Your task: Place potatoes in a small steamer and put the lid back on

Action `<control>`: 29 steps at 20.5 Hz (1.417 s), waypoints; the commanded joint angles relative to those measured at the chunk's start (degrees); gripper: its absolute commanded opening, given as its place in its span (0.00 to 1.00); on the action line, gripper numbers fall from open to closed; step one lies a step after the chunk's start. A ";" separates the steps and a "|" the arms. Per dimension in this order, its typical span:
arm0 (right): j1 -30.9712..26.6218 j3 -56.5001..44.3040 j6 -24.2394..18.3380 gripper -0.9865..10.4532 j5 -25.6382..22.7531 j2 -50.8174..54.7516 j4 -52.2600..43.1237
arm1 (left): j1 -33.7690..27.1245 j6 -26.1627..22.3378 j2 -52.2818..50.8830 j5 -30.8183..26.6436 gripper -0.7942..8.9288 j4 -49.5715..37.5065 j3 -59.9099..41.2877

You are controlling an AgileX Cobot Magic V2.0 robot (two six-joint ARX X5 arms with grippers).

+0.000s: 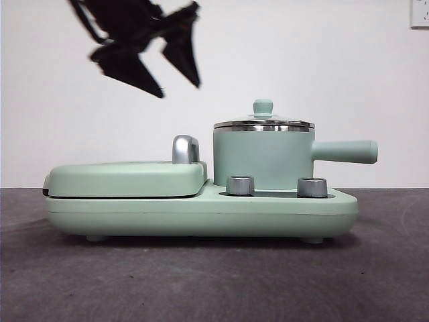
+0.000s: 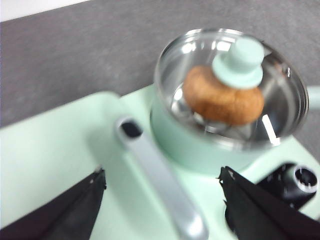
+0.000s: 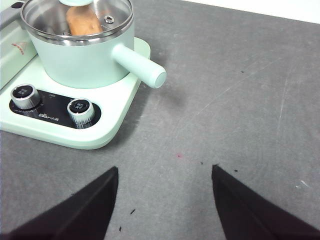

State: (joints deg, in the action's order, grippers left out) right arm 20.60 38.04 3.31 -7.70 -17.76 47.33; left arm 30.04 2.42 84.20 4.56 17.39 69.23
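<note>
The mint-green small steamer point(image 1: 263, 157) stands on the right of the cooker base, its straight handle point(image 1: 345, 151) pointing right. The glass lid point(image 1: 263, 124) with its green knob sits on the steamer's rim. Through the glass, the orange-brown potato point(image 2: 220, 100) lies inside the pot; it also shows in the right wrist view point(image 3: 82, 22). My left gripper point(image 1: 178, 88) is open and empty, high above the griddle cover, left of the pot point(image 2: 200, 150). My right gripper point(image 3: 164, 169) is open and empty over the bare table, on the handle side of the steamer point(image 3: 85, 62).
The flat green griddle cover point(image 1: 127, 178) with its chrome handle point(image 1: 184, 149) fills the left of the cooker base point(image 1: 201, 215). Two steel dials point(image 1: 240, 185) point(image 1: 312, 187) stand in front of the pot. The grey table point(image 3: 240, 100) stretches to the right of the cooker.
</note>
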 commanded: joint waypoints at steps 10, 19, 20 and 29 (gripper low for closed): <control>0.22 0.39 0.52 0.34 0.13 -0.13 -1.25 | -11.89 3.32 -39.47 0.15 0.47 14.95 -25.97; 0.20 0.42 0.83 0.10 -0.31 -0.07 -2.69 | -12.83 3.58 -50.51 0.13 0.09 17.22 -26.18; 0.20 0.42 0.85 0.10 0.07 -0.07 -3.54 | -12.83 2.97 -50.58 0.13 0.09 17.33 -26.18; 0.26 0.52 0.79 0.10 0.57 -0.07 -4.48 | -12.83 2.60 -50.60 -0.44 0.09 17.35 -26.18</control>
State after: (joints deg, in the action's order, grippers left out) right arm 20.60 38.04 3.49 -7.09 -17.76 43.81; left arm 17.10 5.56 33.34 4.36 35.38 42.78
